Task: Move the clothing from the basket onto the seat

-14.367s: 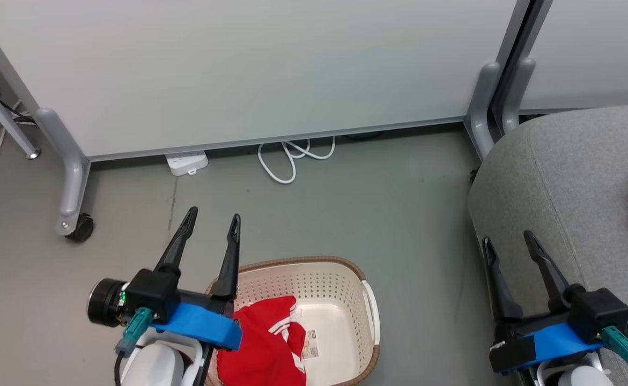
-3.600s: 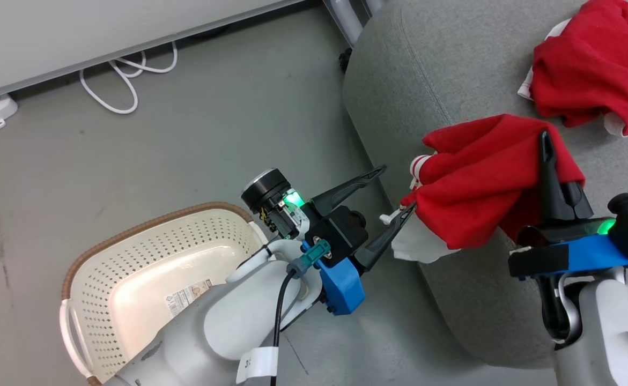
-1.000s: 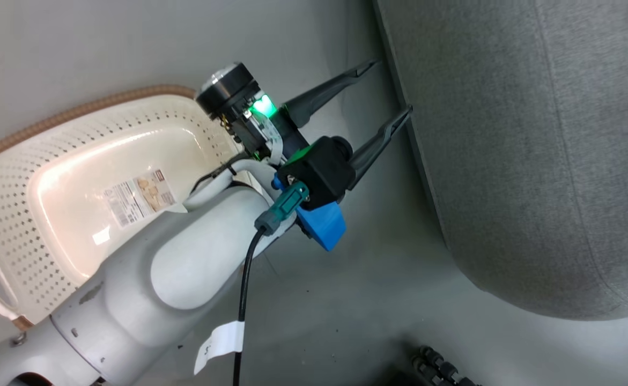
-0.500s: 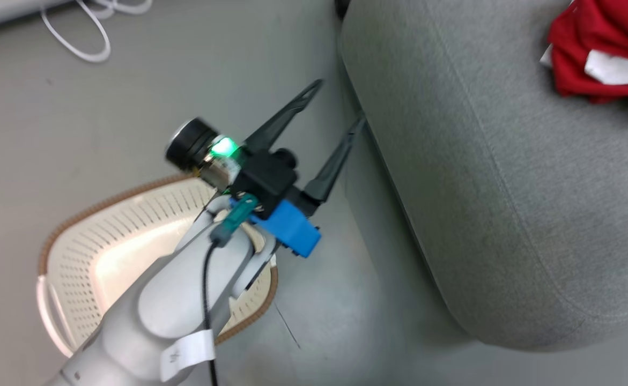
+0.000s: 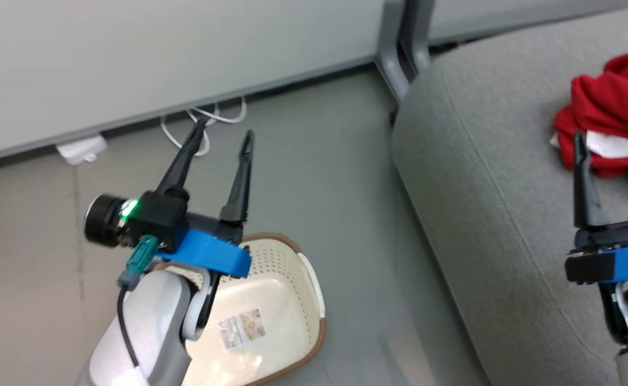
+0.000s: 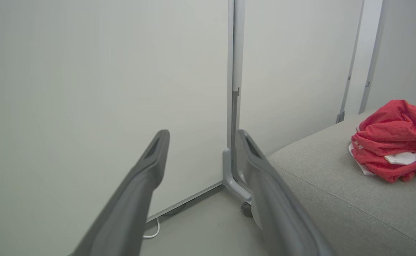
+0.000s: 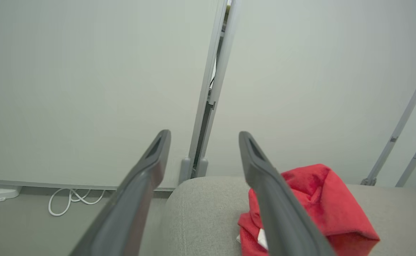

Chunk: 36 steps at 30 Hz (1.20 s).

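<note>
Looking down from the head camera, we've got the basket (image 5: 279,268) on the floor (image 5: 335,187) at lower left. Its label (image 5: 241,328) shows on a bare cream bottom, though the left forearm (image 5: 137,332) covers part of it. The clothing (image 5: 608,104) sits in a red heap on the seat (image 5: 480,182), over on the right.

My read is that the transfer looks close to done, so this is about a clean finish. Check the covered part of the basket for any stray piece. Then draw the right arm away straight, so no finger snags the heap and drags it toward the edge.

The left tool (image 5: 224,131) hangs above the floor just beyond the basket, both dark fingers spread wide with nothing between them. The right tool (image 5: 607,134) hovers over the seat beside the heap, also spread wide and empty. Whether a fingertip brushes the cloth, I can't tell from here.

Over to the left wrist view: the left tool (image 6: 202,135) points at the pale partition panel (image 6: 87,89), fingers far apart, gripping nothing. The seat (image 6: 318,170) curves in on the right with the clothing (image 6: 392,135) bundled on it, well apart from these fingers.

Right wrist view now: the right tool (image 7: 202,135) gapes wide and empty, aimed over the corner of the seat (image 7: 200,213). The clothing (image 7: 321,202) lies just past its right finger, which crosses in front of the heap. A white cable (image 7: 73,201) loops on the floor by the panel.
</note>
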### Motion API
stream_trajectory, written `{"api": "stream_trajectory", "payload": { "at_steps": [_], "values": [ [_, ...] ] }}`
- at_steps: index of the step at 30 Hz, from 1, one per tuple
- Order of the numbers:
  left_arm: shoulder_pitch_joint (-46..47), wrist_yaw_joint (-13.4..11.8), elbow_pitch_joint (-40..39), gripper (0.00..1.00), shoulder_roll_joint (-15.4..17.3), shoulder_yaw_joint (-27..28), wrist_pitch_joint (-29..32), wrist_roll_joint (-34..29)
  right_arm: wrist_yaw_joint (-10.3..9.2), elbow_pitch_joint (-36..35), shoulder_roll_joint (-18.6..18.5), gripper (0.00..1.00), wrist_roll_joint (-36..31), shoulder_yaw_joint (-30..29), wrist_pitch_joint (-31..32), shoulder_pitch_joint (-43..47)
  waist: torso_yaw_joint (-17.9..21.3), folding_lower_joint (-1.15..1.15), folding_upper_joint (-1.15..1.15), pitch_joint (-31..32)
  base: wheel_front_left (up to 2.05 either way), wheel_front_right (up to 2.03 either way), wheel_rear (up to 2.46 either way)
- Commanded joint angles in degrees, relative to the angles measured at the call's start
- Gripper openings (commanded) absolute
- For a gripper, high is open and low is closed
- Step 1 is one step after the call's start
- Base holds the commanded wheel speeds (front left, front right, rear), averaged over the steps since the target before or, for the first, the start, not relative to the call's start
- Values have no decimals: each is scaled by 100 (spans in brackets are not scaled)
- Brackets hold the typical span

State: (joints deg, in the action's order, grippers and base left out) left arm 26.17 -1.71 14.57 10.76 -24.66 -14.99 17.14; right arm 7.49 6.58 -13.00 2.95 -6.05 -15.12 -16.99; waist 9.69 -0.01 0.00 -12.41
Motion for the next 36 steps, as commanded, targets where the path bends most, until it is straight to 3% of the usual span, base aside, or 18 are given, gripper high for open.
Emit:
{"api": "stream_trajectory", "payload": {
  "at_steps": [1,12,18,27,36],
  "values": [
    [-100,-8,-26,100,-10,75,-27,-28,1,-19,22,100,36,36,-3,119,-335,1,0,335,0,0,0],
    [-1111,197,-339,100,-383,1457,-23,-493,0,157,303,100,69,705,-4,426,-975,1,0,738,0,0,0],
    [-1530,445,-294,100,-642,2018,-23,-569,1,444,479,100,123,897,-4,633,-1147,1,0,894,0,0,0],
    [-1941,726,-89,100,-780,2241,-23,-690,1,732,722,100,197,794,-4,964,-1264,1,0,1119,0,0,0],
    [-2101,798,12,100,-787,2161,-23,-575,1,788,842,100,231,643,-4,1203,-1291,1,0,1226,0,0,0]
  ]
}}
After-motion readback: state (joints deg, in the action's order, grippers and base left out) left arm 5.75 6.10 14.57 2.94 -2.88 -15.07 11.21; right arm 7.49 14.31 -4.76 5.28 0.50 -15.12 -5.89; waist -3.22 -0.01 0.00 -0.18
